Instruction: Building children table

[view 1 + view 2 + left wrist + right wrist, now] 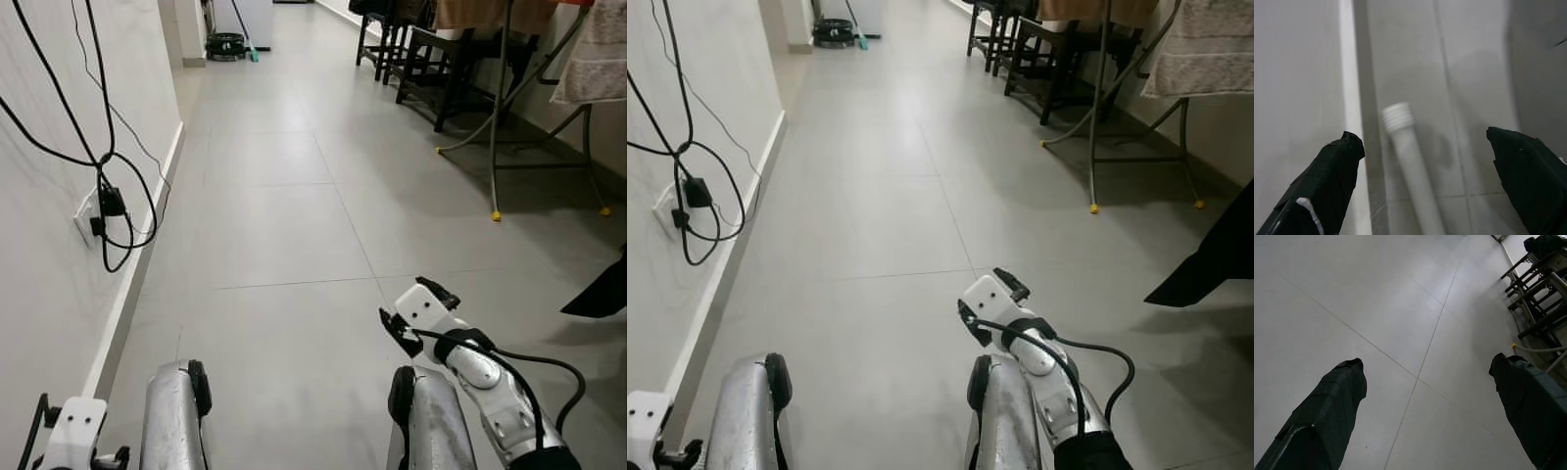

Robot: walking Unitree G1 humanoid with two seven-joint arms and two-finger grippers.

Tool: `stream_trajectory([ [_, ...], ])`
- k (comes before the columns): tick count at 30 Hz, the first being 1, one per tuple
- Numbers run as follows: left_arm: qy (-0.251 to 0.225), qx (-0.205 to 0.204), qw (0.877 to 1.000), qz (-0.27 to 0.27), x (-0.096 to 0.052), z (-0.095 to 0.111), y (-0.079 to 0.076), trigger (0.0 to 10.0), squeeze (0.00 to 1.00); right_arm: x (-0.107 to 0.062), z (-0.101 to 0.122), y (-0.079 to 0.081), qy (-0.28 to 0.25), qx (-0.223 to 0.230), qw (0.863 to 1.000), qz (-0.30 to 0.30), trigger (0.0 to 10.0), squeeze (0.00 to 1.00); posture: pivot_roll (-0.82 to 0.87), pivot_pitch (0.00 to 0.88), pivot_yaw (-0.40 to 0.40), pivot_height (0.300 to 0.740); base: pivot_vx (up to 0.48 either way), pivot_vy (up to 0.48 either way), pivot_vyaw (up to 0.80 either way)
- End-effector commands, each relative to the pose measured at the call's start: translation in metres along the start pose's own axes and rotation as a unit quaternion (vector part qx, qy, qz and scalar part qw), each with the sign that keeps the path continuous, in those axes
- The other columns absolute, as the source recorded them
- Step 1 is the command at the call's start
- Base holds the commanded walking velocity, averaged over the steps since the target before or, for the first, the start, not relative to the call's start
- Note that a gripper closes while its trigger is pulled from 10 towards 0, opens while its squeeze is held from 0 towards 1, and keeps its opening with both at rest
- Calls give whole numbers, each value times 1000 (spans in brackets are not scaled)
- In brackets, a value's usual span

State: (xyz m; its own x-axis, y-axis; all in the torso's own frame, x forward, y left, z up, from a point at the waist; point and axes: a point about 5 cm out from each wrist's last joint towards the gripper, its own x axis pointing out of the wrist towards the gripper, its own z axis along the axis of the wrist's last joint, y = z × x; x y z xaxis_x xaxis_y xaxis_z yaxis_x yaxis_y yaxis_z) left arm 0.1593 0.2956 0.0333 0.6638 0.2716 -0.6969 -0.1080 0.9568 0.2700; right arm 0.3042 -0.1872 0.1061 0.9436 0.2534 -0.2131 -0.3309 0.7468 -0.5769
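Observation:
A white plastic table leg (1406,164) with a threaded end lies on the grey floor, close to the white skirting board (1352,98). In the left wrist view my left gripper (1422,137) hangs above it, open, its two black fingers (1334,166) either side of the leg and apart from it. The left wrist mount (73,431) sits low by the wall. My right gripper (419,311) is held low in front of me, open over bare tiles (1415,308), with nothing between its fingers.
A long tiled corridor (294,176) runs ahead. The left wall carries a socket with hanging black cables (110,206). Dark chairs (431,59) and a metal drying rack (509,117) with towels stand at the right. A dark object (602,292) juts in from the right edge.

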Motion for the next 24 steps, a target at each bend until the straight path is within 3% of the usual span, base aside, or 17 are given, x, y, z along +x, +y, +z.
stream_trajectory([
  [1,18,0,1000,9,0,-7,6,10000,0,0,-3,-2,5,8,1000,1,10000,0,116,0,-52,300,0,0,0],
  [5,67,-65,996,13,10,-29,16,10000,0,2,2,-12,2,9,1000,-4,10000,0,103,0,-47,300,0,0,0],
  [9,83,-88,993,-1,14,-35,12,10000,0,4,8,-18,-7,2,1000,-6,10000,0,92,0,-44,300,0,0,0],
  [10,86,-91,992,-19,18,-34,5,10000,0,5,14,-26,-12,-4,1000,-5,10000,0,81,0,-43,300,0,0,0],
  [18,98,-75,991,-45,17,-40,-5,10000,0,2,23,-47,-15,-8,1000,3,10000,0,38,0,-55,300,0,0,0],
  [24,125,-62,989,-42,9,-56,1,10000,0,1,31,-62,-15,8,1000,17,10000,0,11,26,-77,300,0,0,0],
])
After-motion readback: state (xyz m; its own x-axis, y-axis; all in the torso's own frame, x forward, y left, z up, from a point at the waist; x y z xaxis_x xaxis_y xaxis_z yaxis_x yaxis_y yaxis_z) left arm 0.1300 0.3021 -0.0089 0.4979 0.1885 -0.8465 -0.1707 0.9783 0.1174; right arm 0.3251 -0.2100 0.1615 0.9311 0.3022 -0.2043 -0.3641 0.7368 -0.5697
